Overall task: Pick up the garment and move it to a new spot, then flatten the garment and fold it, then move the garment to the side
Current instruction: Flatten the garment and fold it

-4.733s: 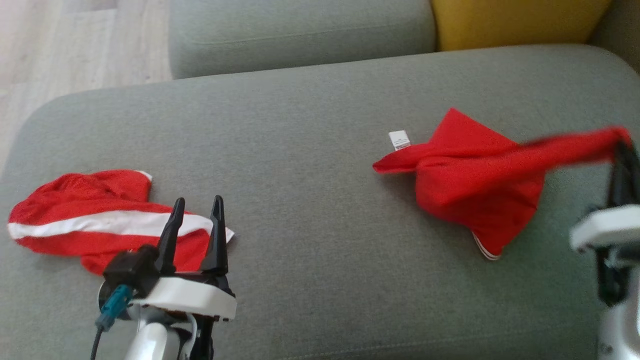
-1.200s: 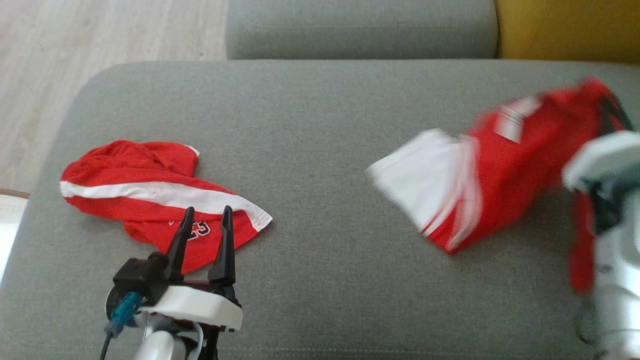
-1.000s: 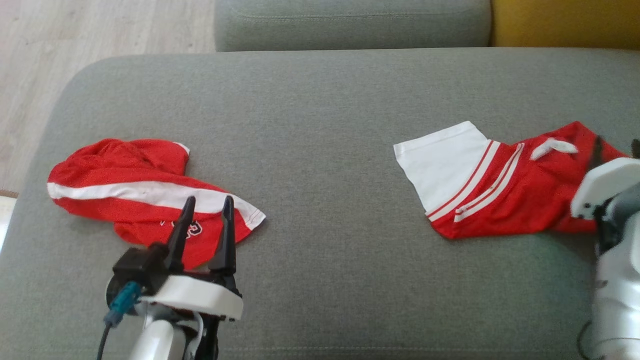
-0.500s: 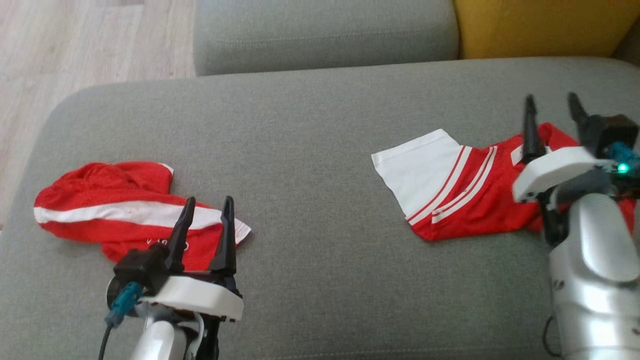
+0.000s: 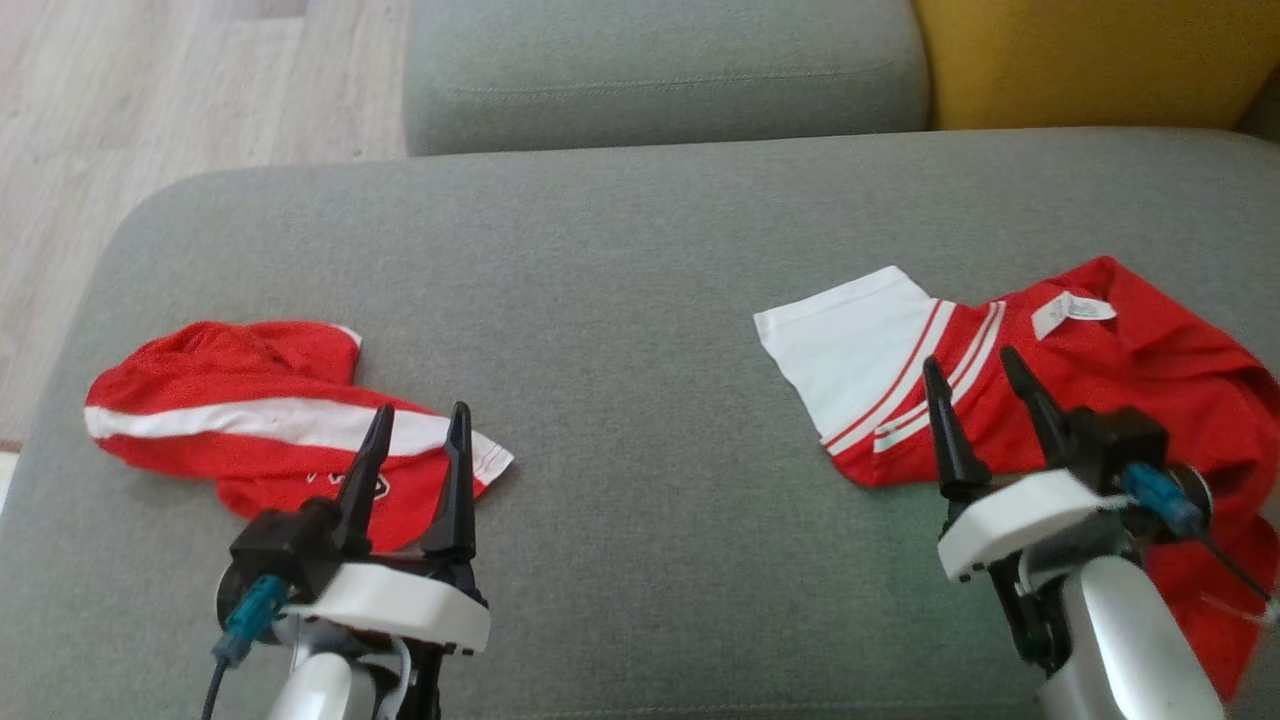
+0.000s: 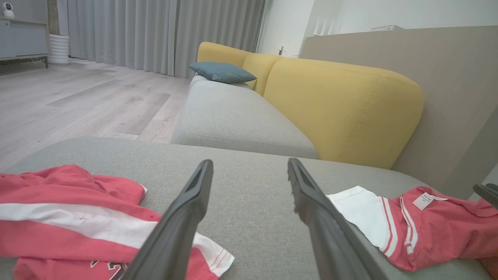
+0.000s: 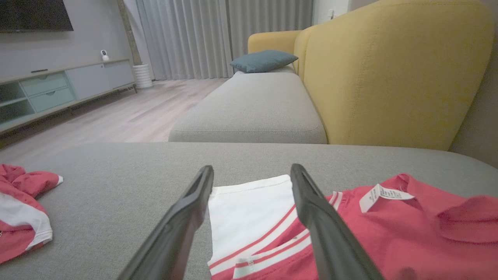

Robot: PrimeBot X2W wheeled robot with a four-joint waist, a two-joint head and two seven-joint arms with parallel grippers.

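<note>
Looking across the broad grey fabric sofa seat (image 5: 640, 250), I find the red jersey-knit garment with a white panel and thin stripes (image 5: 1120, 380) lying on its right side, partly spread and partly bunched toward the right edge. I judge it light, limp and a little slick, so it should sag and drag from any single pinch. I would take it at two well-separated edge points, the white panel's free corner and the red hem opposite, to draw it flat. A second red garment with a white band (image 5: 230, 420) lies well apart on the left. My right gripper (image 5: 969, 358) has its jaws spread wide and empty above the garment's near striped edge; whether it touches the cloth I cannot tell. My left gripper (image 5: 422, 410) is equally wide, holding nothing, over the near edge of the other garment. The small white label (image 5: 1070, 308) lies on top of the red cloth.
</note>
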